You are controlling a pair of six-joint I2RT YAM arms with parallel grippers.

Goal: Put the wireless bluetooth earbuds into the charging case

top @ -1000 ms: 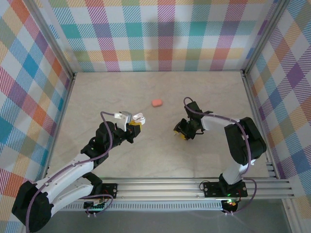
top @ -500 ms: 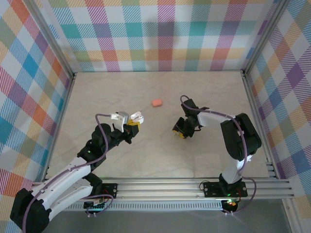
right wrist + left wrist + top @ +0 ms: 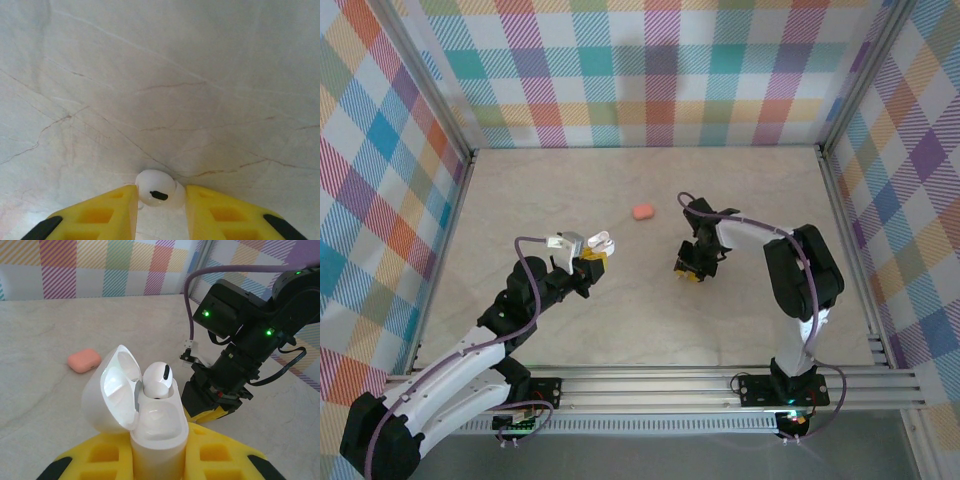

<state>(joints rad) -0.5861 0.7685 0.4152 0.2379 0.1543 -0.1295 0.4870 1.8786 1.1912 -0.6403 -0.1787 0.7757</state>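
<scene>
While left pincer [image 3: 159, 460] holds charging case [image 3: 155, 425] upright, right pincer [image 3: 157, 204] clasps white earbud [image 3: 156, 187]

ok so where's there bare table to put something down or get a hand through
Bare table runs along the back wall beyond the pink case, down the left side, and at centre before the near rail. It is crowded mid-table: the left gripper holds the open white case close to the right gripper, a white earbud between its fingers.
</scene>
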